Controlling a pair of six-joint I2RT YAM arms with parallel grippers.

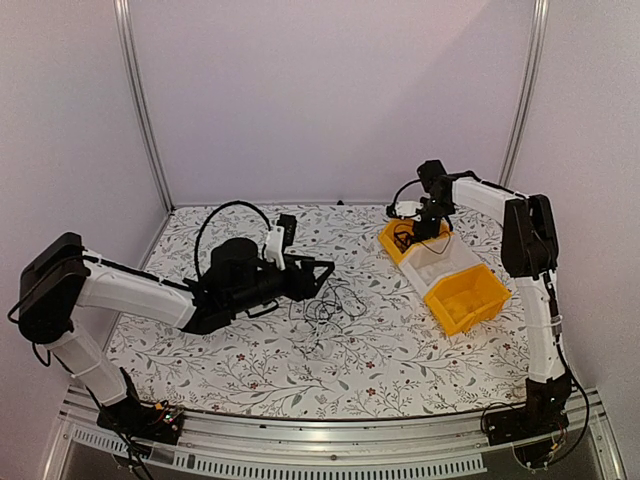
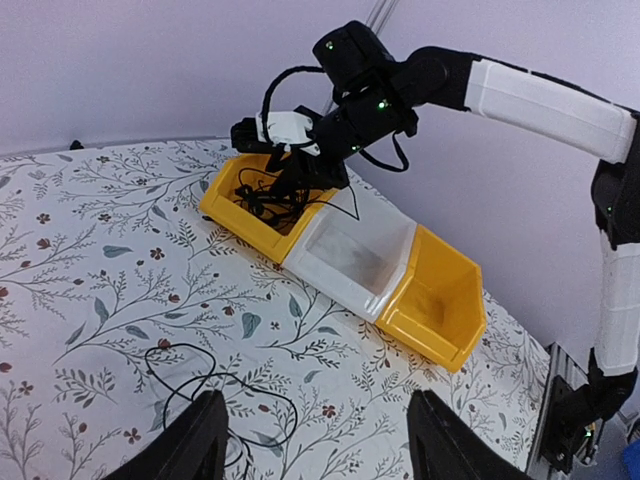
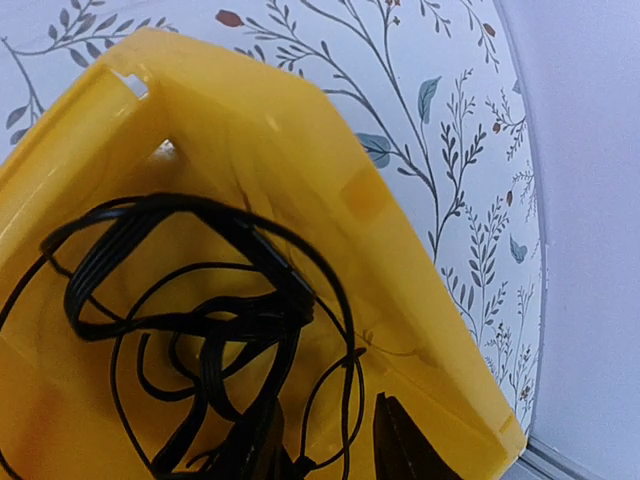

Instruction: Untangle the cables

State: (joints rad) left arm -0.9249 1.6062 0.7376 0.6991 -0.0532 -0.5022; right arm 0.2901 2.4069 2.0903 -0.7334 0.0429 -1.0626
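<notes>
Lying coiled in yellow bin (image 3: 400,250) | black cable (image 3: 285,300) | just ahead of right gripper (image 3: 330,445)

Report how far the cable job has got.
Done: a black cable lies in the far yellow bin. In hand: right tool, open, hangs over it. Remaining: the tangle on the table under the open left tool; white bin and near yellow bin look empty.

Black cable (image 3: 240,322) in loops inside far yellow bin (image 3: 330,170); thin black cables (image 1: 335,300) in a tangle on table (image 1: 300,370)
</notes>
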